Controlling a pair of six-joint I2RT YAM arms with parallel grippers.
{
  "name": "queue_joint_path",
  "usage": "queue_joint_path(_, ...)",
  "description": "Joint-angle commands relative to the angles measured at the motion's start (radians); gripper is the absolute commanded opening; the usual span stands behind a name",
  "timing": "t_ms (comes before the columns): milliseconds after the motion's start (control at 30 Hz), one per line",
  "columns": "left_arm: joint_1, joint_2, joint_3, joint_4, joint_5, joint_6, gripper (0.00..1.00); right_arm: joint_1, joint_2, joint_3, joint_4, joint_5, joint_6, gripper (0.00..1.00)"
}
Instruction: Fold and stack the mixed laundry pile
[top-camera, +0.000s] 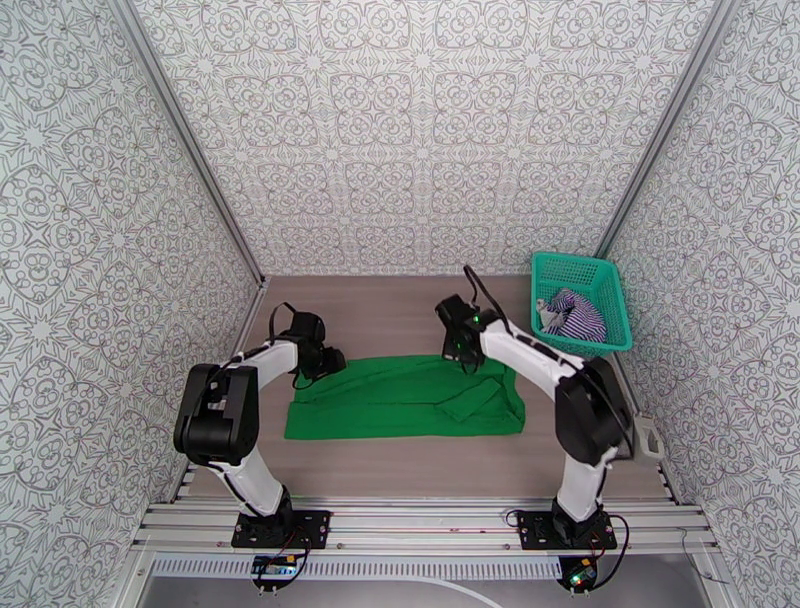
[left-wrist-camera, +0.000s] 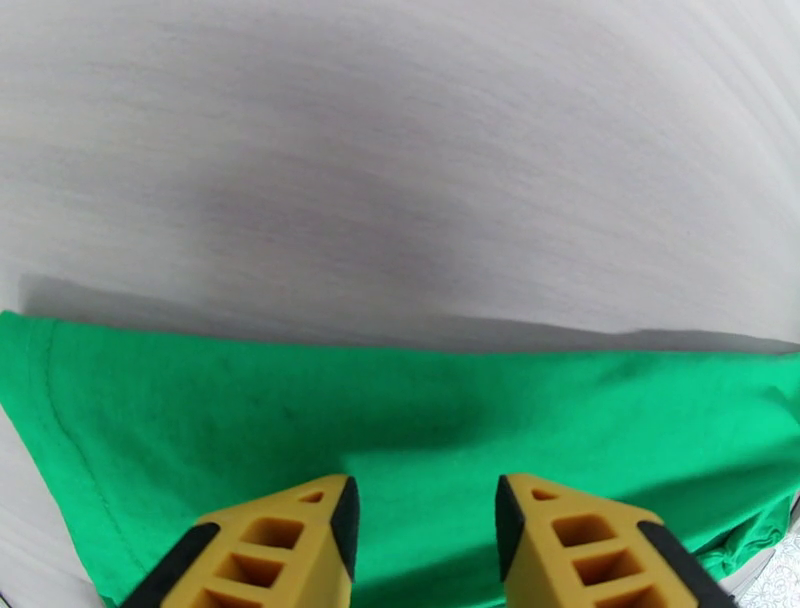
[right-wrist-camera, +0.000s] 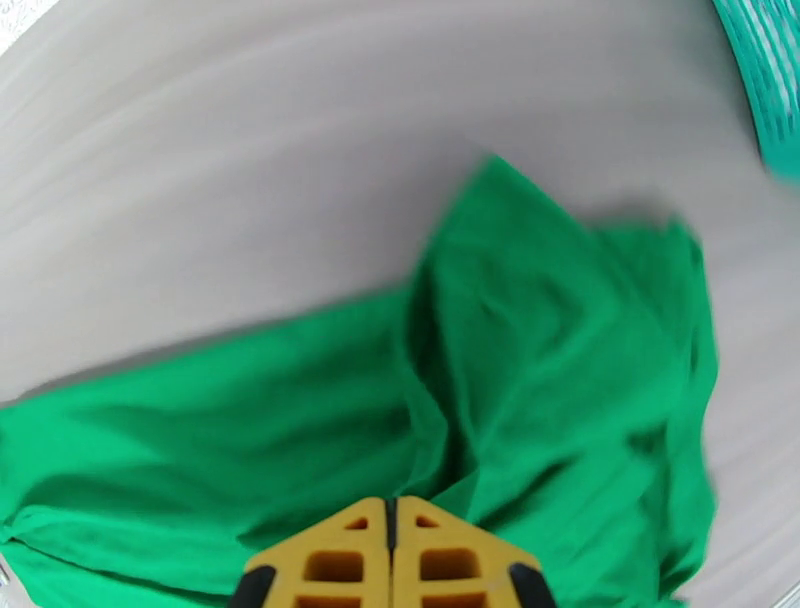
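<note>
The green T-shirt (top-camera: 400, 408) lies spread across the middle of the table, with a folded flap near its right end. My left gripper (top-camera: 325, 362) is at the shirt's far left corner; in the left wrist view it (left-wrist-camera: 425, 520) stands open just above the green cloth (left-wrist-camera: 400, 420). My right gripper (top-camera: 462, 358) is at the shirt's far edge, right of centre. Its fingers (right-wrist-camera: 392, 515) are pressed together, and folds of the shirt (right-wrist-camera: 550, 380) run up to their tips. The purple-and-white striped top (top-camera: 572, 315) lies bunched in the teal basket (top-camera: 575, 260).
The teal mesh basket stands at the table's back right corner, and its rim (right-wrist-camera: 770, 70) appears at the top right of the right wrist view. Patterned walls close in the left, back and right sides. Bare wood (top-camera: 400, 460) runs along the near edge.
</note>
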Motion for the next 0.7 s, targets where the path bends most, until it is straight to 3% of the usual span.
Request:
queue_joint_path(0,0.006,-0.003,-0.022,0.015,0.019,0.016,0.43,0.053,-0.084,-0.169,0.13,0.039,0.209,0.09)
queue_joint_path(167,0.016,-0.005,-0.042,0.015,0.005,0.013,0.43,0.134,-0.2,-0.353,0.235,0.094,0.37,0.33)
queue_joint_path(367,0.024,-0.041,-0.061,0.015,0.003,0.009,0.43,0.13,-0.282,-0.305,0.133,0.159,0.261,0.48)
queue_joint_path(433,0.028,-0.051,-0.062,0.008,0.003,0.01,0.43,0.086,-0.274,-0.263,0.126,0.081,0.157,0.56)
queue_joint_path(533,0.034,-0.069,-0.065,-0.005,-0.001,0.015,0.43,0.005,-0.2,-0.177,0.068,-0.052,0.031,0.58)
queue_joint_path(667,0.039,-0.078,-0.07,-0.009,0.003,0.021,0.43,-0.056,-0.081,-0.058,0.016,-0.119,-0.069,0.6)
